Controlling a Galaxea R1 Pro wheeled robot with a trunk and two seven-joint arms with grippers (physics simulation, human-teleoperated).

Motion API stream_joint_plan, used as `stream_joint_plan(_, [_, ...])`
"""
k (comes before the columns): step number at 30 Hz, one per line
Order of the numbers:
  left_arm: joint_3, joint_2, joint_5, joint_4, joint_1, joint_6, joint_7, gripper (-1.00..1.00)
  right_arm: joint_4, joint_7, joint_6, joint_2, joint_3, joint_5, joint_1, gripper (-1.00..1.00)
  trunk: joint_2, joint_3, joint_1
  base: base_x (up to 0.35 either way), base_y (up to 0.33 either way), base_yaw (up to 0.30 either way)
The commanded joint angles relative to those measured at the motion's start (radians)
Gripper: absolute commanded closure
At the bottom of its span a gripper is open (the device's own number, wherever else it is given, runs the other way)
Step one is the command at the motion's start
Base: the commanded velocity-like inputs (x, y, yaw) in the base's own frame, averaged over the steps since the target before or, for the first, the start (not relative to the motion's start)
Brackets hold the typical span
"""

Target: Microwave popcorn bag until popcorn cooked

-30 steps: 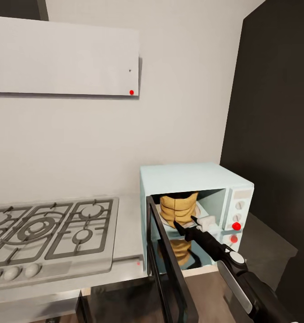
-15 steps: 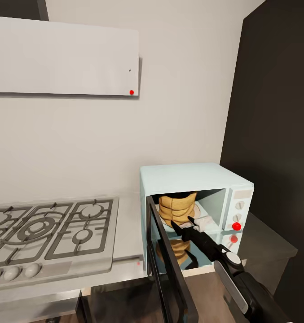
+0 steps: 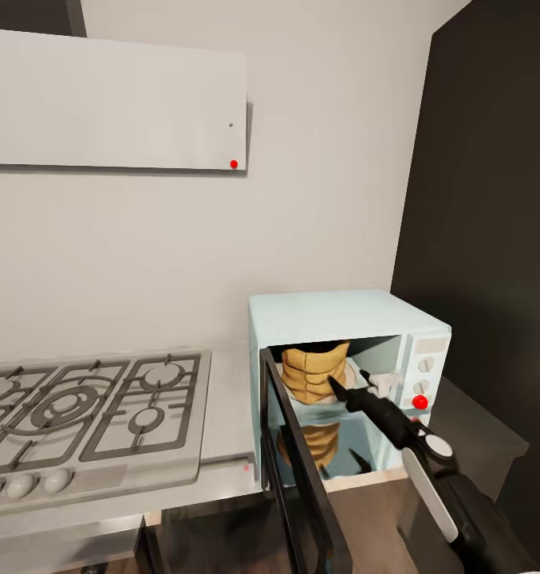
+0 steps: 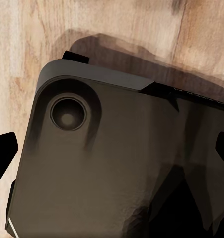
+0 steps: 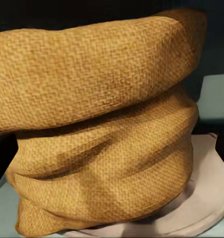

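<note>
Inside the open microwave [image 3: 345,319], on its white turntable plate [image 5: 203,198], I see the popcorn bag [image 3: 314,371] standing upright, with my right gripper [image 3: 359,383] just beside it, its fingers spread and clasping nothing, while my left gripper's state I cannot tell.
</note>
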Motion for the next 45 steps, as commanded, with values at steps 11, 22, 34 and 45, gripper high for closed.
stream_joint_plan(11, [0.007,0.000,0.004,-0.001,0.000,0.001,-0.004,-1.00,-0.021,0.008,0.071,0.012,0.003,0.031,0.000,-1.00,-0.001,-0.001,0.000,0.020,0.000,0.000])
stream_joint_plan(22, [0.007,0.001,0.004,-0.001,0.000,0.001,-0.004,-1.00,0.030,0.017,0.066,0.026,0.009,0.025,0.000,-1.00,-0.001,-0.001,0.000,0.043,0.000,0.000])
stream_joint_plan(34, [0.007,0.000,0.004,-0.001,0.000,0.001,-0.004,-1.00,0.060,0.018,0.062,0.031,0.009,0.027,-0.001,-1.00,-0.001,-0.001,0.000,0.091,0.000,0.000])
stream_joint_plan(45, [0.007,0.000,0.004,-0.001,0.000,0.001,-0.004,-1.00,0.059,0.018,0.062,0.031,0.009,0.027,-0.001,-1.00,-0.001,-0.001,0.000,0.027,0.000,0.000])
